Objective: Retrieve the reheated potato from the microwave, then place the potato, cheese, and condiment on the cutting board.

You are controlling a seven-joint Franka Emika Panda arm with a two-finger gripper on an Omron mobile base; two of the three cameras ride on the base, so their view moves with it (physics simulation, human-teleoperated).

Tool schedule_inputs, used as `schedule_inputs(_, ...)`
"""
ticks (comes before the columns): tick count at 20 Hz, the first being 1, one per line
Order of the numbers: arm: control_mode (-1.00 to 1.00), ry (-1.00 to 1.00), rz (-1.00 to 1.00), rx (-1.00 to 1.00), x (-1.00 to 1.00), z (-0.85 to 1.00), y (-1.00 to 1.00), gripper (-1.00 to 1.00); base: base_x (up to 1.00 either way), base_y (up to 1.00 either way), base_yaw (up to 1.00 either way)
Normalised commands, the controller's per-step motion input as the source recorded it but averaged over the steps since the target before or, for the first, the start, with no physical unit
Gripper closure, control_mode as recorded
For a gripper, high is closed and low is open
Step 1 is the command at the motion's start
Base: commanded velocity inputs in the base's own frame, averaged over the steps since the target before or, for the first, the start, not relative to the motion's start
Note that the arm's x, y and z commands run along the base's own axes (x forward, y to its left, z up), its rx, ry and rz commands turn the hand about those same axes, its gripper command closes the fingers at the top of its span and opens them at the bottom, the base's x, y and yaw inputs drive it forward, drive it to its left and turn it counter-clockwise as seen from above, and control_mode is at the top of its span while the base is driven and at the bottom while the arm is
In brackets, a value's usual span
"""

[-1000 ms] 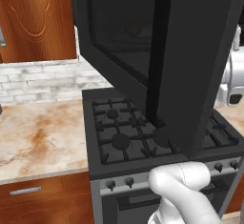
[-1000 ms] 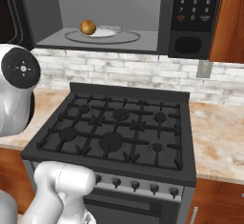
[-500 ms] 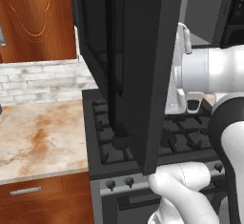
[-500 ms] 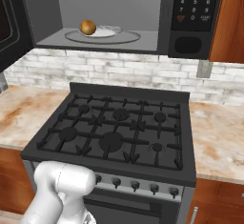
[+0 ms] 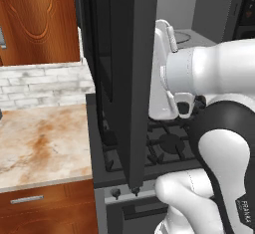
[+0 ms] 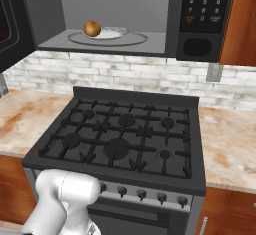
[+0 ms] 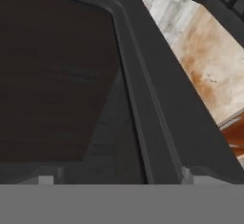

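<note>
One potato (image 6: 92, 28), one microwave (image 6: 150, 14), one glass turntable (image 6: 107, 38), one gas stove (image 6: 120, 139) with six burners.

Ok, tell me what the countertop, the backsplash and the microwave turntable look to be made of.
Countertop: looks like polished stone, cream with rusty veining and a faint sheen. Backsplash: seems whitewashed brick or brick-look tile, with visible grout lines and a matte finish. Turntable: probably glass, a thin pale translucent disc under the potato.

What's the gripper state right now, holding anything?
Gripper: open, holding nothing; it faces the inside of the swung-open microwave door. The potato sits on the turntable in the microwave.
</note>
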Motion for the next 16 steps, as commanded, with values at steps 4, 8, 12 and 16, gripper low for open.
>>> schedule_inputs(4,-1.0,0.06,-0.09,-0.05,0.09,0.0,-0.17,-1.0,0.0,0.0,0.0)
schedule_inputs(8,-1.0,-0.04,-0.03,-0.11,0.0,0.03,-0.46,-1.0,0.0,0.0,0.0)
schedule_inputs(12,-1.0,-0.11,0.0,-0.06,0.0,0.08,-0.58,-1.0,0.0,0.0,0.0)
schedule_inputs(16,-1.0,-0.06,-0.04,-0.1,0.11,0.11,-0.59,-1.0,0.0,0.0,0.0)
